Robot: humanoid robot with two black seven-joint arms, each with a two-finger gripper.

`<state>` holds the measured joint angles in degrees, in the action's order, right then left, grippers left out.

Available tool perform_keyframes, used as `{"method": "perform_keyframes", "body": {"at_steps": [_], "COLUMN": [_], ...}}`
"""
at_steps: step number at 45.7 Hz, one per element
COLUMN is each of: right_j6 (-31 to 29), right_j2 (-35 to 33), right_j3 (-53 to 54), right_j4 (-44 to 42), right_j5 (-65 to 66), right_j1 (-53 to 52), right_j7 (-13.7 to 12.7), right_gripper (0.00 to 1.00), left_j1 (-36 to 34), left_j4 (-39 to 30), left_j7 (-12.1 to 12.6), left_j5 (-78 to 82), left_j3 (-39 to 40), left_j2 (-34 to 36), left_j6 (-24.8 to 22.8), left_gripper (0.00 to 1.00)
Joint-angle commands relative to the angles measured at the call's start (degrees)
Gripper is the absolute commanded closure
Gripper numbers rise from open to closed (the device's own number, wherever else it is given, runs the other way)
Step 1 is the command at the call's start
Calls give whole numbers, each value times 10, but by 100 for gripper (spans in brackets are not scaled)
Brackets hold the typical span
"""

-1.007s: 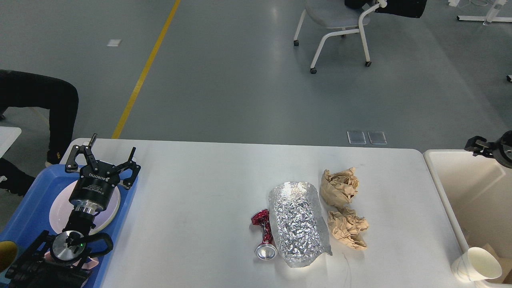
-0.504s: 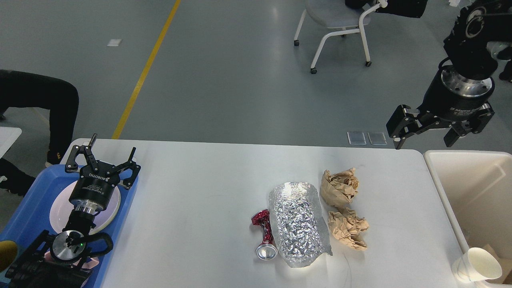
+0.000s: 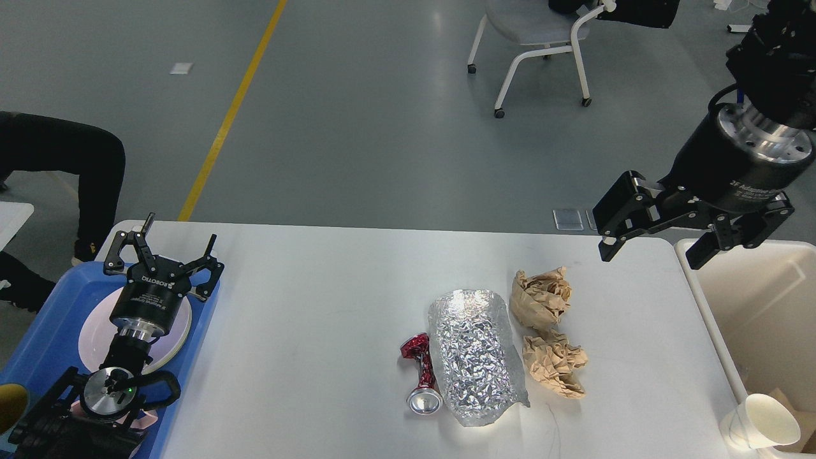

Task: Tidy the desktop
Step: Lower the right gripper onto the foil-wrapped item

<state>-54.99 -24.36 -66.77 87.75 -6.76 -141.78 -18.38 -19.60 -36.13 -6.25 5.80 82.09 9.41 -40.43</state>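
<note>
The left gripper [image 3: 171, 250] is held with jaws spread and empty over the blue tray [image 3: 39, 331], the desktop [image 3: 319, 331] is spread across the middle bearing foil [image 3: 477, 357] and crumpled paper [image 3: 551, 363], and the right gripper [image 3: 656, 247] is held released, grasping nothing, near the beige bin [image 3: 758, 306].

robot lab or industrial test hall: wide grey coated floor [image 3: 382, 127] with a yellow lane line [image 3: 233, 108], wheeled office chair [image 3: 535, 44] standing in the open, white worktop [image 3: 306, 331] set out in the open floor, two black robot arms over it.
</note>
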Motion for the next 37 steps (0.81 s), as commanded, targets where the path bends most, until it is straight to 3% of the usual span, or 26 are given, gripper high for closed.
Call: {"method": "perform_keyframes", "body": {"at_steps": [1, 5, 21, 27, 31, 37], "right_j6": [0, 4, 131, 202, 253, 322], "right_j2": [4, 5, 4, 5, 7, 9], "right_j3": [8, 12, 81, 122, 153, 202], "right_j4": [0, 0, -16, -21, -17, -21], "right_j5": [-24, -26, -47, -62, -139, -208], "right_j1": [5, 35, 230, 330, 387, 453], "right_j7": [0, 0, -5, -8, -24, -26], "right_gripper": [0, 0, 1, 8, 4, 3], "left_j1": [0, 0, 0, 0, 0, 0], "left_j4": [0, 0, 0, -1, 0, 0], "left_j7": [1, 1, 1, 1, 0, 1], "left_j5": [0, 0, 0, 0, 1, 0], "left_j3": [0, 0, 0, 0, 0, 0], "left_j2": [0, 0, 0, 0, 0, 0], "left_j6": [0, 0, 0, 0, 0, 0], "left_gripper": [4, 4, 4, 4, 4, 4]}}
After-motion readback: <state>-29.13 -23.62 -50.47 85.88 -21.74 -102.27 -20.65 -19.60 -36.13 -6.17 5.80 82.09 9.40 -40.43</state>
